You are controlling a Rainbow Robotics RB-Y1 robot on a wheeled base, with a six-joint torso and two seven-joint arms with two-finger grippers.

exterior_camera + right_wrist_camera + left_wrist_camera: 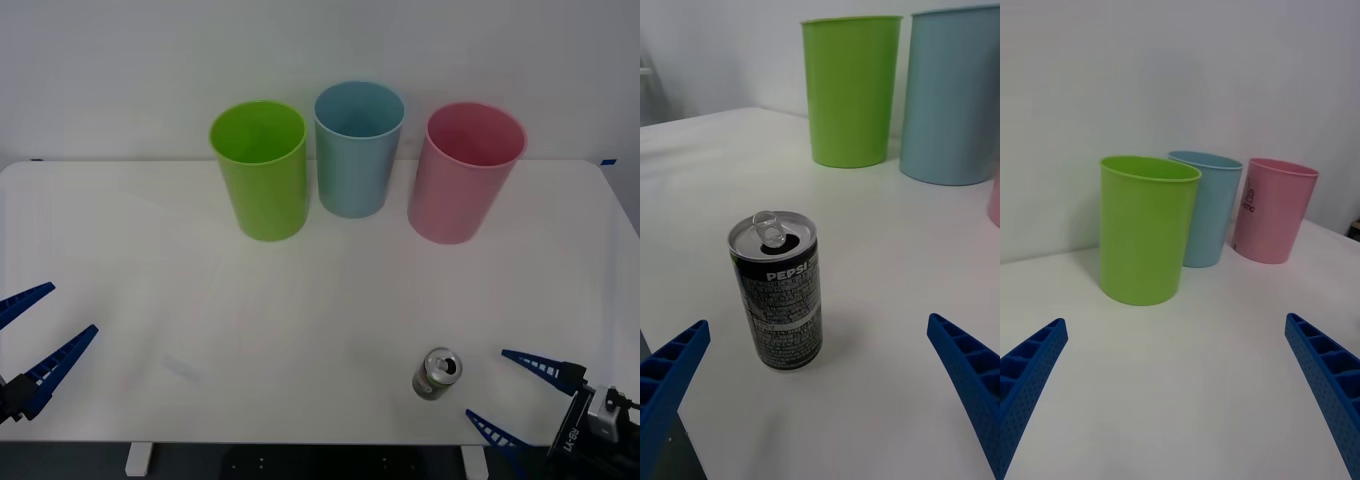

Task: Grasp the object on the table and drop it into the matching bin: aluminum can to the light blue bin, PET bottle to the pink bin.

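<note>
Left pincer [28, 345] spread wide, high over white tabletop [150, 270]. Green bin [260, 168], light blue bin [357, 148], pink bin [463, 170] along far edge. Can [437, 373] upright near front edge, right pincer [512, 395] spread just beside.

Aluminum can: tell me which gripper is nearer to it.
Right. The right gripper sits open just beside the aluminum can at the table's near edge; the left gripper is open far across the table.

Standing upright on the counter [200, 300], near its front edge, right of centre: aluminum can [437, 374]. Behind, along the far edge, left to right: lime green bin [260, 170], light blue bin [357, 149], pink bin [463, 172].
</note>
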